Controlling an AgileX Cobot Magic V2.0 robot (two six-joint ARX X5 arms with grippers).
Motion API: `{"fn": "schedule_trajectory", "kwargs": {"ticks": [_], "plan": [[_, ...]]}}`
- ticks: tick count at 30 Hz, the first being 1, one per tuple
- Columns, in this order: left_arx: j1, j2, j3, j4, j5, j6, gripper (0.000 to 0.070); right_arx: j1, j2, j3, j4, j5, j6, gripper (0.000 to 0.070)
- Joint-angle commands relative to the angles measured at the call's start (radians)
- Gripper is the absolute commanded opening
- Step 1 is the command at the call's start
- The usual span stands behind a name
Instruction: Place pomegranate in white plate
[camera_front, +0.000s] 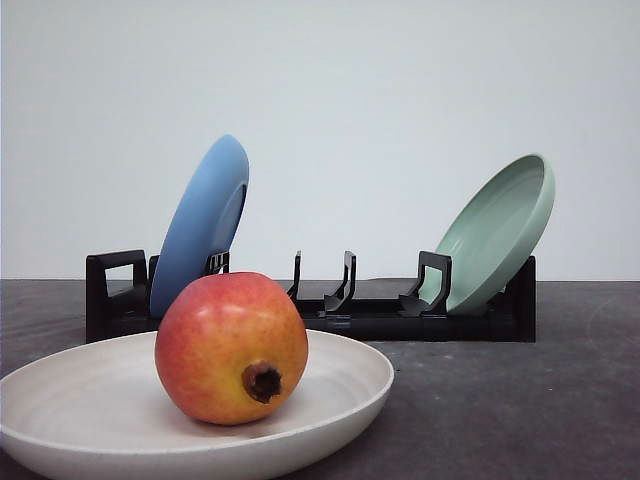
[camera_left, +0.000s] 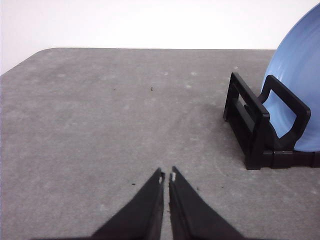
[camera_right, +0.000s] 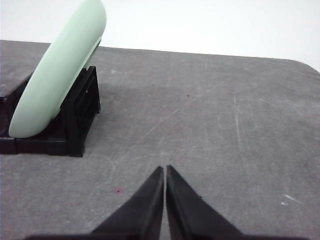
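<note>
The pomegranate (camera_front: 231, 347), red-orange fading to yellow with its dark crown nub facing the camera, rests inside the white plate (camera_front: 340, 400) at the near left of the front view. My left gripper (camera_left: 167, 176) is shut, its black fingertips together over bare grey table beside the rack's left end. Over the table to the right of the rack, my right gripper (camera_right: 165, 169) is shut too, with nothing between its fingers. Neither gripper touches the fruit or the plate.
A black dish rack (camera_front: 330, 310) stands across the middle of the table behind the plate. A blue plate (camera_front: 200, 225) leans in its left slots and a mint-green plate (camera_front: 497, 232) in its right slots. A white wall lies behind.
</note>
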Motion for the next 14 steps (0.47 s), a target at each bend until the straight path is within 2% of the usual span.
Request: {"fn": "schedule_trajectory", "kwargs": {"ticks": [1,14], "plan": [[0.002,-0.002,-0.011,-0.001,0.002,0.004,0.0,-0.001,-0.001,-0.003,0.006,0.001,-0.005,0.0001],[0.002,-0.002,-0.011,-0.001,0.002,0.004,0.0,-0.001,-0.001,-0.003,0.006,0.001,-0.005,0.0]]}}
